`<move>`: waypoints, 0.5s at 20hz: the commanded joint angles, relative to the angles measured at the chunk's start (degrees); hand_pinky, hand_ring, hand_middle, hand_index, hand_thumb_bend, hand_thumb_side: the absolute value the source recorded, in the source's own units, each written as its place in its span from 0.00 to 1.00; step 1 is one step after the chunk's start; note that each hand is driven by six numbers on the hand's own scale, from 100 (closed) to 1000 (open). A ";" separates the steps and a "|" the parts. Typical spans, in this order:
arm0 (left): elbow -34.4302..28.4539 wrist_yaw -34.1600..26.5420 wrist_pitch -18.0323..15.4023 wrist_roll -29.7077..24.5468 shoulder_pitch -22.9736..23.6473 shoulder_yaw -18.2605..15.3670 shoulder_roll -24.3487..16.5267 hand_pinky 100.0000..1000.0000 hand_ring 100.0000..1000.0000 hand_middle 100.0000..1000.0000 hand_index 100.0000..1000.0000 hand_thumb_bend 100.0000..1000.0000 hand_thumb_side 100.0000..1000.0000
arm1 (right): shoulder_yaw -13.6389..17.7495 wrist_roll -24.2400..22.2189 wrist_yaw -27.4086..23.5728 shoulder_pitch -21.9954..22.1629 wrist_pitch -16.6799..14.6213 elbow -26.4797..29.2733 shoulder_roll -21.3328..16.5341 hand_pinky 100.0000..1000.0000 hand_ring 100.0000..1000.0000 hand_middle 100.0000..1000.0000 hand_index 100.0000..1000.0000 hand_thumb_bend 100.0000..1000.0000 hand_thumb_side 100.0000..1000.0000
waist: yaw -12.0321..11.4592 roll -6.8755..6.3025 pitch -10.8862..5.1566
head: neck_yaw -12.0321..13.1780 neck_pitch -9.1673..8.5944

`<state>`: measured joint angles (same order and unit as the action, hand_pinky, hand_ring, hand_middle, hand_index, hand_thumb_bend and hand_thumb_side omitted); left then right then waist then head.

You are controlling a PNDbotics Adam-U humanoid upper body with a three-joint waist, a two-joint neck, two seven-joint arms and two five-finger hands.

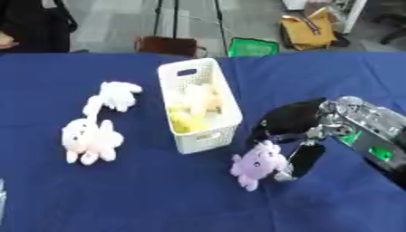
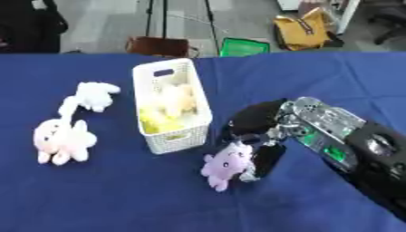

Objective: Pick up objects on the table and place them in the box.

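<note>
Purple plush toy (image 1: 258,164) is sitting on the blue tablecloth (image 1: 158,195), just to the right of the white basket's near end and a bit closer to the camera. The robot's right hand (image 1: 295,136) comes in from the right edge and is right on top of it: black fingers (image 1: 305,159) curl down along the toy's right side and another part of the hand arches over its top, but the hand is still open, not wrapped around it. Whether the toy is off the cloth yet, can't tell, it looks like it's touching or nearly so.

White basket (image 1: 208,136) stands upright in the middle of the table, long side running away from the camera, slotted walls, a handle cutout at the far end. Inside there's already soft stuff: something yellow (image 1: 184,121) toward the near end and a cream plush (image 1: 203,97) behind it.

Off to the left, well apart from the basket, two more toys: a white plush (image 1: 117,96) farther back and a white-and-pink bunny-looking plush (image 1: 90,139) nearer, the two touching or almost touching.

Left hand isn't showing in either view.
</note>
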<state>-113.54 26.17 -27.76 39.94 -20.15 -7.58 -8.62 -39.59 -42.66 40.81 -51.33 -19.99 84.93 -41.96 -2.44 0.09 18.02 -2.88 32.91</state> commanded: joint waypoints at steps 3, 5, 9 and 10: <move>-1.05 -0.14 -1.79 1.88 -0.79 0.06 -0.43 0.47 0.48 0.68 0.72 0.00 0.47 | 0.37 -0.26 0.48 -0.49 -0.49 -0.50 -0.19 0.90 0.85 0.74 0.92 0.40 0.68 | -0.10 -0.10 -0.97 | -0.19 -0.64; -1.05 -0.16 -1.79 1.88 -0.79 0.06 -0.42 0.47 0.48 0.68 0.72 0.00 0.47 | 0.36 -0.10 0.51 -0.47 -0.51 -0.62 -0.13 0.89 0.84 0.71 0.89 0.39 0.67 | -0.12 -0.12 -0.98 | -0.22 -0.65; -1.05 -0.18 -1.78 1.83 -0.82 0.09 -0.39 0.47 0.48 0.68 0.72 0.00 0.47 | 0.58 1.15 0.70 -0.44 0.00 -0.77 -0.02 0.88 0.81 0.63 0.83 0.34 0.66 | -0.08 -0.16 -0.91 | -0.33 -0.76; -1.05 -0.18 -1.77 1.81 -0.82 0.09 -0.38 0.47 0.48 0.68 0.72 0.00 0.47 | 0.68 1.74 0.73 -0.39 0.23 -0.86 0.02 0.88 0.80 0.61 0.81 0.32 0.66 | -0.08 -0.17 -0.90 | -0.34 -0.77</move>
<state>-113.54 26.17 -27.76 39.94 -20.18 -7.58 -8.62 -39.57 -41.47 41.22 -51.06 -19.86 84.03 -41.29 -2.50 0.06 18.02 -3.10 32.65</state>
